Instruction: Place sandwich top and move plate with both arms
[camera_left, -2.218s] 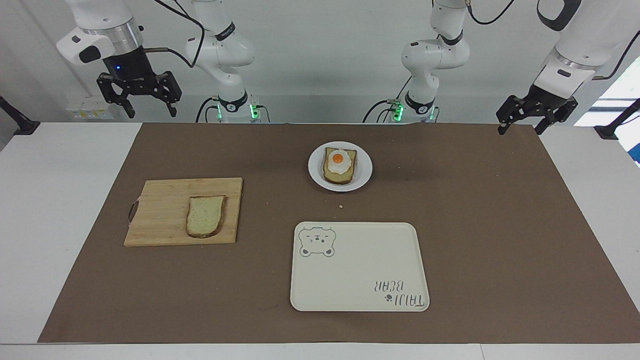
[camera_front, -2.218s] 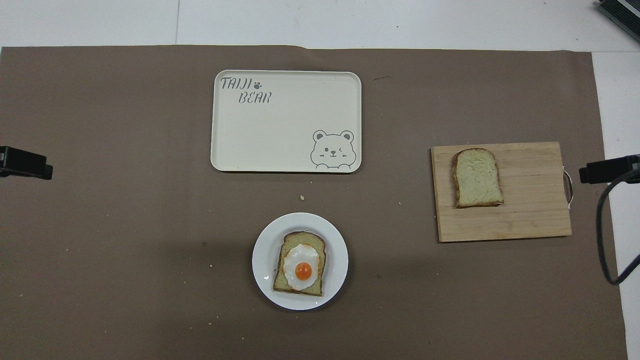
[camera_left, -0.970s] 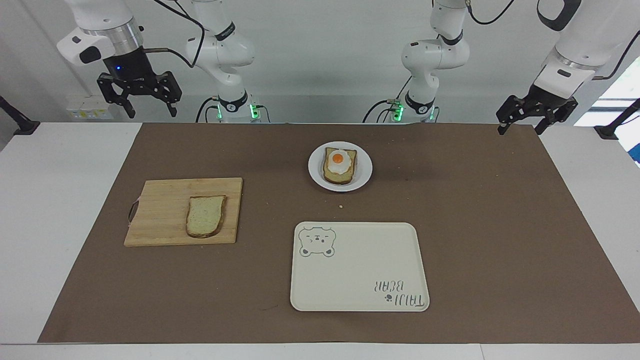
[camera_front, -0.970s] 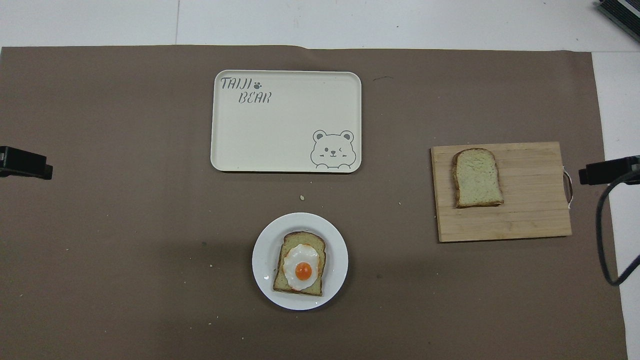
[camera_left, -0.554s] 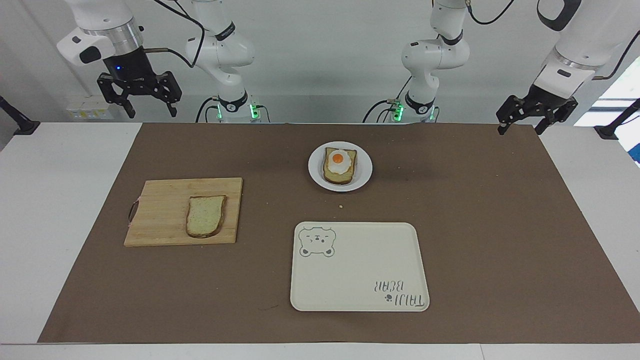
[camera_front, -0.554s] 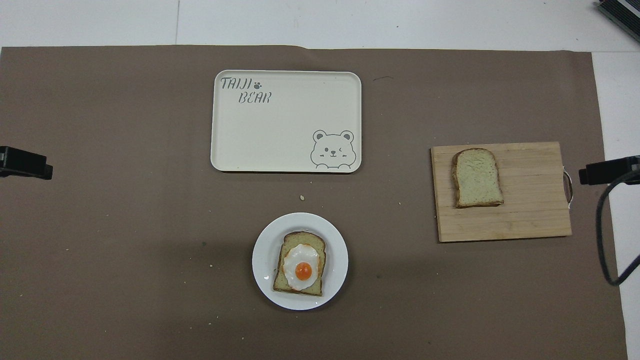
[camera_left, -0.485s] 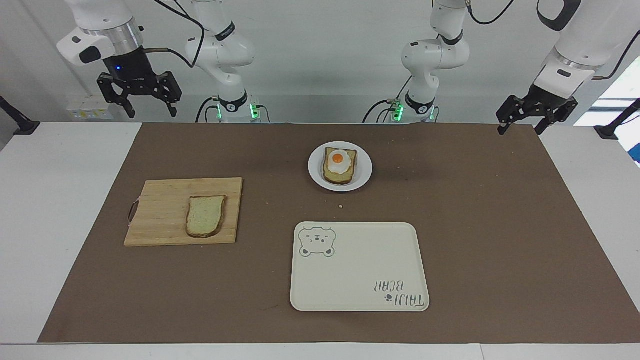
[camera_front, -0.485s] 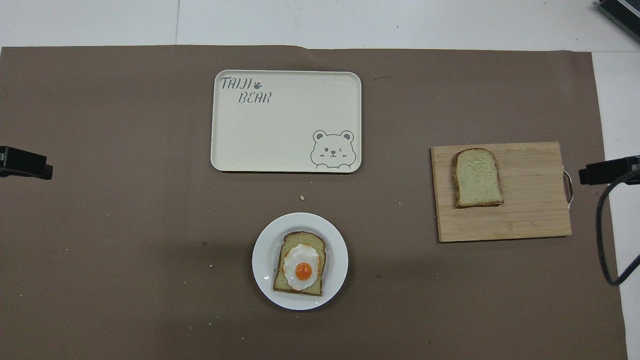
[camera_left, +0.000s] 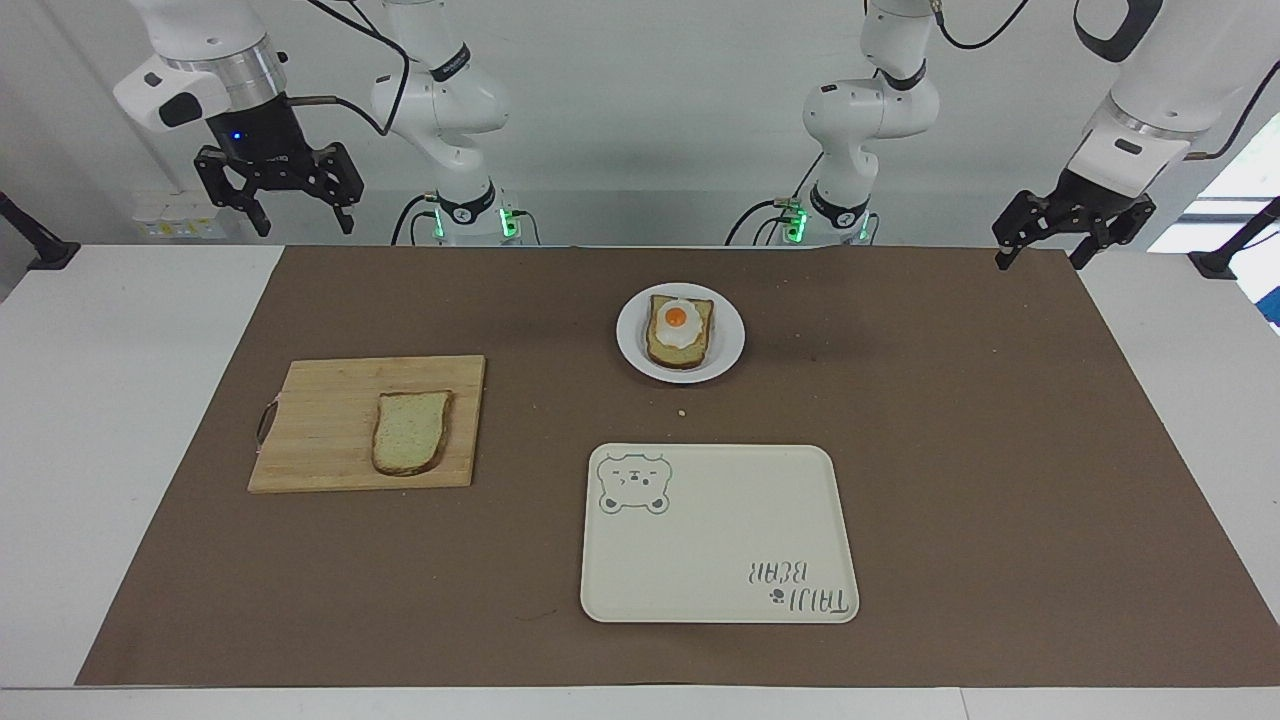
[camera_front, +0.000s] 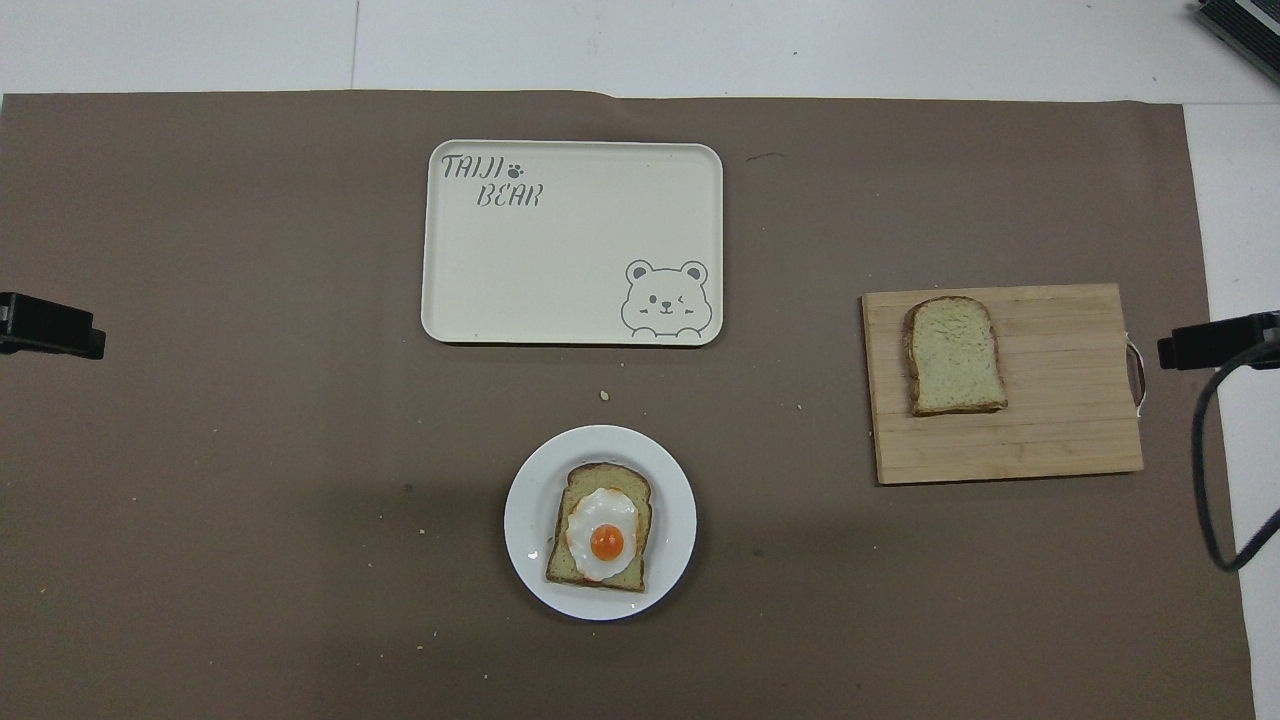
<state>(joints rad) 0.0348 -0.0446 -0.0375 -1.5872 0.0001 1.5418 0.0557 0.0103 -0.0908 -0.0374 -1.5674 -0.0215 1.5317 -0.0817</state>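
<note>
The sandwich top (camera_left: 410, 430) (camera_front: 955, 355), a plain pale slice with a brown crust, lies flat on a wooden cutting board (camera_left: 320, 420) (camera_front: 1060, 430) toward the right arm's end of the table. The white plate (camera_left: 630, 345) (camera_front: 525, 520) sits mid-table, nearer to the robots, and carries a bread slice with a fried egg (camera_left: 678, 330) (camera_front: 600, 540). My right gripper (camera_left: 303, 226) hangs open and empty, high over the table's edge by the robots. At the left arm's end, my left gripper (camera_left: 1040, 260) waits open and empty over the mat's corner. Both grippers show in the overhead view.
A cream rectangular tray with a bear drawing (camera_left: 720, 540) (camera_front: 570, 250) lies farther from the robots than the plate. A brown mat (camera_left: 950, 450) covers the table. Black clamp arms (camera_front: 50, 328) (camera_front: 1215, 340) stick in at both ends of the table. Small crumbs dot the mat.
</note>
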